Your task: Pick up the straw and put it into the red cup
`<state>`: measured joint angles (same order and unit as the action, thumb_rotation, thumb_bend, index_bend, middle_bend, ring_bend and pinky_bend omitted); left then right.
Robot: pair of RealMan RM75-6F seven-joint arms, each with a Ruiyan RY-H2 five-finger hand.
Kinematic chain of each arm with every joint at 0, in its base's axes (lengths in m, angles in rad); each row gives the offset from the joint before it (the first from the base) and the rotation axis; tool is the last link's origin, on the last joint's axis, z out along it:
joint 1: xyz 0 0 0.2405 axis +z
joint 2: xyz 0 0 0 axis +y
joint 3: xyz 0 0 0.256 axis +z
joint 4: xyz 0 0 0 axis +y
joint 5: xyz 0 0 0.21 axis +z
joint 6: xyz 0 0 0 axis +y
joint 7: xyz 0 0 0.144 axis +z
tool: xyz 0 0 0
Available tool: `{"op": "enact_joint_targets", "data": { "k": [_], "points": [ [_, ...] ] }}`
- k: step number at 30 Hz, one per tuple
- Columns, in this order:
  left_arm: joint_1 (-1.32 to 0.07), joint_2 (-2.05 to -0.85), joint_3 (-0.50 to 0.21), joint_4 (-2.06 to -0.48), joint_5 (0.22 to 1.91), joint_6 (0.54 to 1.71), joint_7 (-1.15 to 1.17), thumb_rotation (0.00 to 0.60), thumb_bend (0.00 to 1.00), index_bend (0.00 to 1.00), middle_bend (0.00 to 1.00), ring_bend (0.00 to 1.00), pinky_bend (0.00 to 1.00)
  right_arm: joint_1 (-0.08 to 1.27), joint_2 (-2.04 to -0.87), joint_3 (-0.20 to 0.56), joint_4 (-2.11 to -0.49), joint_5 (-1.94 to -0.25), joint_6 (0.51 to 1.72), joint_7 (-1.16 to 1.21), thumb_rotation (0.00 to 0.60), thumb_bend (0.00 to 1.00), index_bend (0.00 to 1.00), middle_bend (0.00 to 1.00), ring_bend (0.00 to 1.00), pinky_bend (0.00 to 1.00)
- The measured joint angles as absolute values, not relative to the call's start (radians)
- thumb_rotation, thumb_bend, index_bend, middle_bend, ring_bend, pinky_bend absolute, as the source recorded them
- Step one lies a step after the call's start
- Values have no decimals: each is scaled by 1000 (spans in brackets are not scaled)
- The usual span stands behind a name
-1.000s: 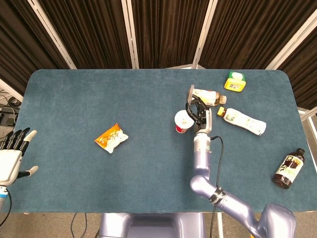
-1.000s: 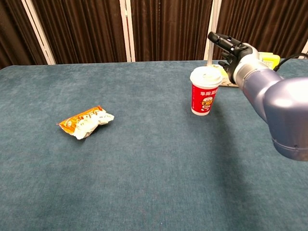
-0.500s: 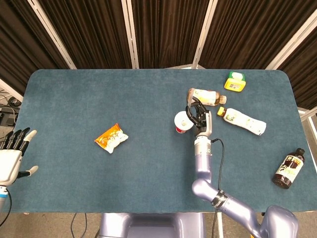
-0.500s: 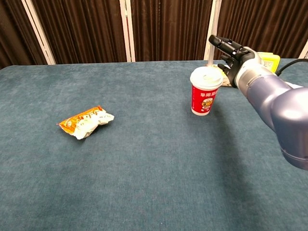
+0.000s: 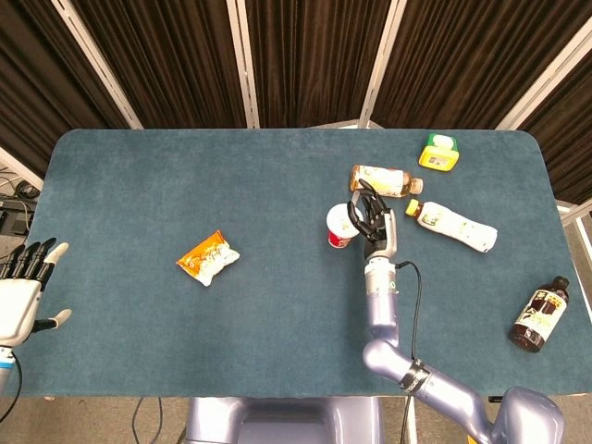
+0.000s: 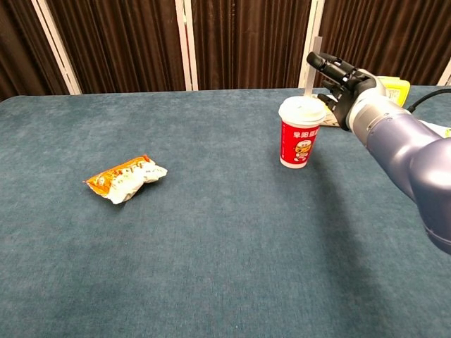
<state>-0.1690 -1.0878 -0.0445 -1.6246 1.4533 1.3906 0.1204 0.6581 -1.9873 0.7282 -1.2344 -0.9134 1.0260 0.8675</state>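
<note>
Lab: dark curtains (image 5: 305,55), blue-felt table (image 5: 139,194).

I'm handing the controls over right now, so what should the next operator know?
Left hand: open, holding nothing, off the table's left edge.
Right hand: fingers curled, right beside the top of the red paper cup with a white lid. The straw is upright in the fingers.
Done: hand brought to the cup.
Left: no straw shows sticking out of the cup, so insert it, then release.
</note>
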Motion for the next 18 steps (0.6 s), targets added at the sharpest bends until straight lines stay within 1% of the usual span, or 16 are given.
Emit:
{"op": "enact_joint_targets", "data": {
  "k": [2,4,9,12,14,18],
  "points": [
    [-169,-1088,-45,-1625,1453,1391,120,600,85,0,0,0,0,655,-1985,726,-1238,-917,1026,870,600,321,416,147,0,0],
    [-169,-1088,-45,-1625,1453,1391,120,600,85,0,0,0,0,652,-1983,724,-1240,-921,1027,871,600,299,375,121,0,0],
    [-169,-1088,-44,-1625,1453,1391,120,600,84,0,0,0,0,636,-1971,713,-1255,-934,1031,875,600,195,196,15,0,0],
    [-169,-1088,-44,-1624,1453,1391,121,600,85,0,0,0,0,621,-1959,701,-1268,-950,1039,875,600,137,118,0,0,0],
    [-169,-1088,-44,-1625,1453,1391,121,600,86,0,0,0,0,612,-1952,696,-1277,-958,1047,875,600,114,87,0,0,0],
    [-168,-1088,-44,-1626,1453,1392,122,600,85,0,0,0,0,593,-1931,680,-1301,-975,1053,871,600,112,81,0,0,0]
  ]
}}
